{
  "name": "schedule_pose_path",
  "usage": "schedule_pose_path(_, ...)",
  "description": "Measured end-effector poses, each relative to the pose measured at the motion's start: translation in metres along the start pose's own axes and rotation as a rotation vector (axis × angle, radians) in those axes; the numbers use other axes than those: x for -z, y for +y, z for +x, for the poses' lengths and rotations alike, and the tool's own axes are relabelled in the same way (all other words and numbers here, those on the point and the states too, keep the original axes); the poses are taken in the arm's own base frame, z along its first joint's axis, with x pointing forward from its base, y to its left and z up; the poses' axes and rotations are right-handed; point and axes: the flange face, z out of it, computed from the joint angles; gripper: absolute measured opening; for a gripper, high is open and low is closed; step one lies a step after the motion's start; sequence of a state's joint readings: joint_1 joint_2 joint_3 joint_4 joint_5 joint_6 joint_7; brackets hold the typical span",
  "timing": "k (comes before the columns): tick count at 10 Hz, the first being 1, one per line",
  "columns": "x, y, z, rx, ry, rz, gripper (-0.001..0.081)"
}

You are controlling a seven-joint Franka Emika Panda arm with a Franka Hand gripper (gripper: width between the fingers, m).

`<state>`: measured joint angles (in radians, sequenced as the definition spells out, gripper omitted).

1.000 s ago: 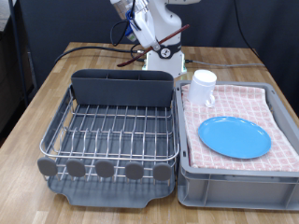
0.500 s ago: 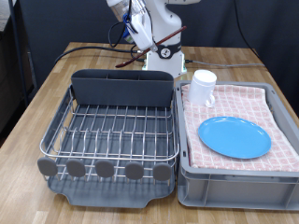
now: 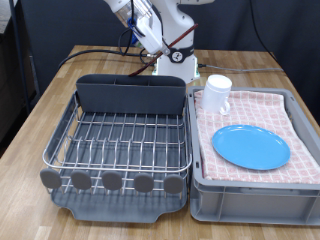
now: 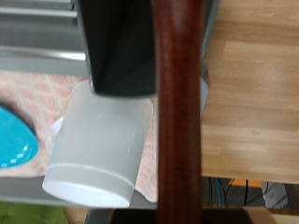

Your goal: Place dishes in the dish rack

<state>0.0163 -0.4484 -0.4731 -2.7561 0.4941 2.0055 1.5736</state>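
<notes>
I see the arm (image 3: 160, 25) raised at 12 o'clock in the exterior view, beyond the rack's caddy (image 3: 132, 95). Its jaws are in view there. In the wrist view a reddish-brown spoon (image 4: 177, 112) runs straight down the picture beside a dark finger (image 4: 117, 47); it looks gripped, with the jaws closed on it. The rack (image 3: 120, 140) sits on the wooden surface (image 3: 55, 95). At 3 o'clock the crate (image 3: 255, 190) holds the mug (image 3: 216, 94) and, nearer the camera, the plate (image 3: 250, 147), both on checked cloth (image 3: 265, 105).
</notes>
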Motion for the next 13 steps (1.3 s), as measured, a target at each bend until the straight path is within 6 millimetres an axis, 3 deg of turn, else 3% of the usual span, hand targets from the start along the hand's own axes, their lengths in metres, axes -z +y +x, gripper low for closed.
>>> schedule_pose_path(4,-0.003,-0.017,0.003,-0.011,-0.064,-0.041,0.0084)
schedule_pose_path(12,-0.016,-0.049,0.046,-0.084,-0.114,-0.04,0.0084)
schedule_pose_path(13,-0.016,-0.05,0.047,-0.086,-0.111,-0.031,0.0167)
